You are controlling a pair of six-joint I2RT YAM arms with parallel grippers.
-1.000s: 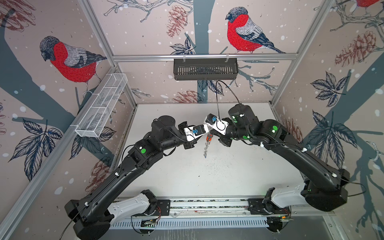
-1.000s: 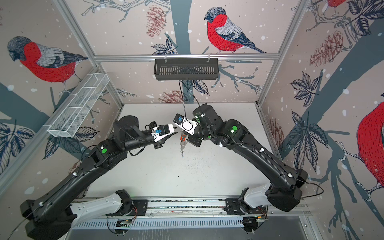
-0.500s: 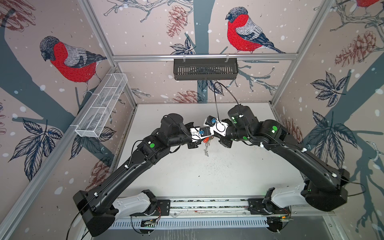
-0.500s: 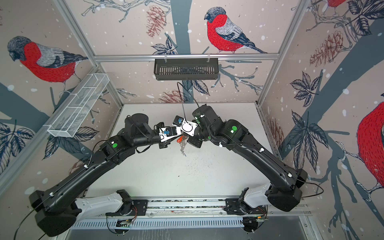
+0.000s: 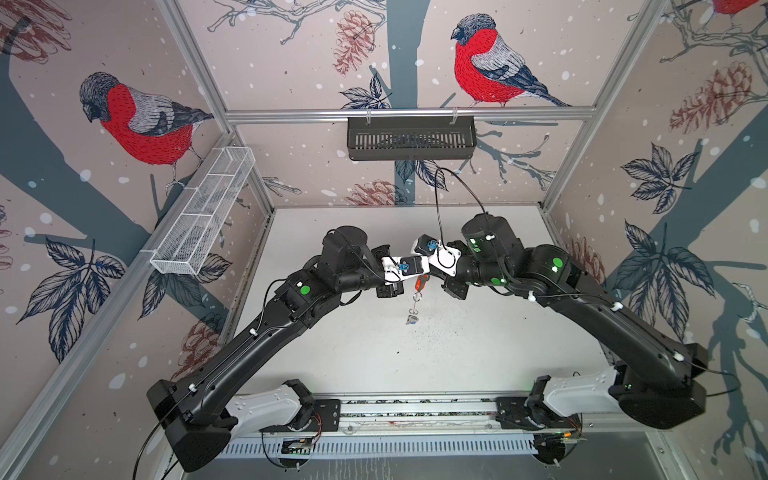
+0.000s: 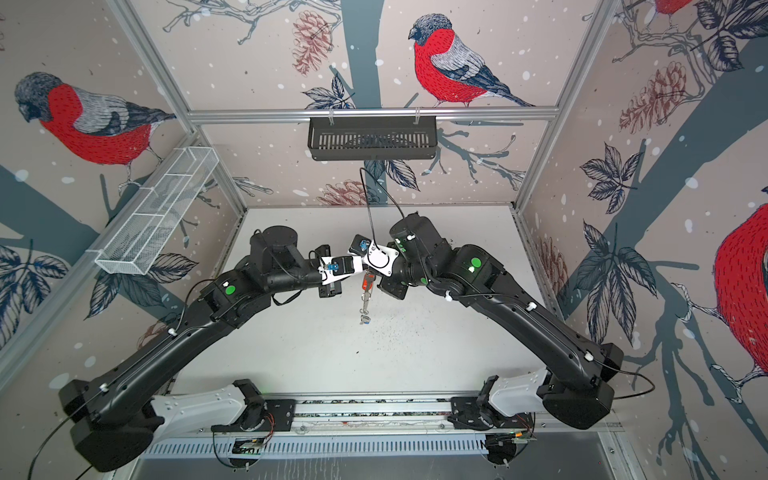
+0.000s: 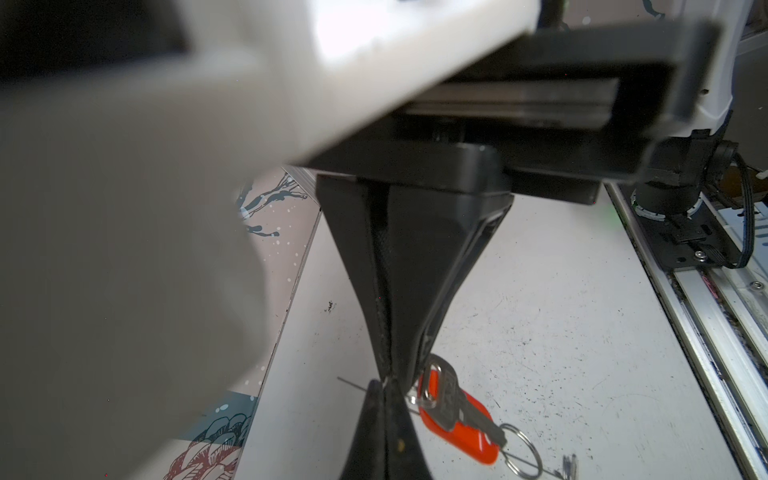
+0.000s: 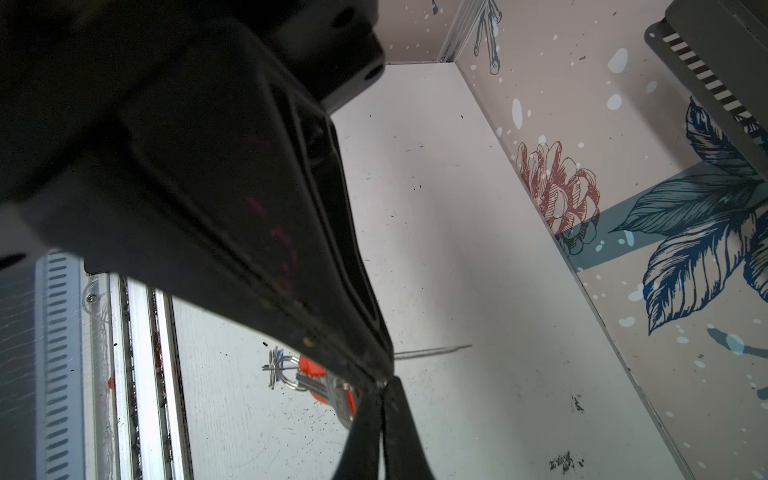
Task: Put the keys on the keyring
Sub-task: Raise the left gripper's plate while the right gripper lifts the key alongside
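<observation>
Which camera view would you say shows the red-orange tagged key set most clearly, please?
The left wrist view: the red-orange tagged key set sits close and sharp, with tag, key and ring all distinct. The right wrist view shows only part of it. In both top views it hangs tiny, without detail.

I'm looking into a robotics lab test cell. An aluminium frame is boxing in a scuffed white tabletop, and bullfinch wallpaper is covering the walls. A black slotted basket is hanging at 12 o'clock and a white mesh basket at 10 o'clock. The left arm and right arm are sitting on a rail at 6 o'clock.
</observation>
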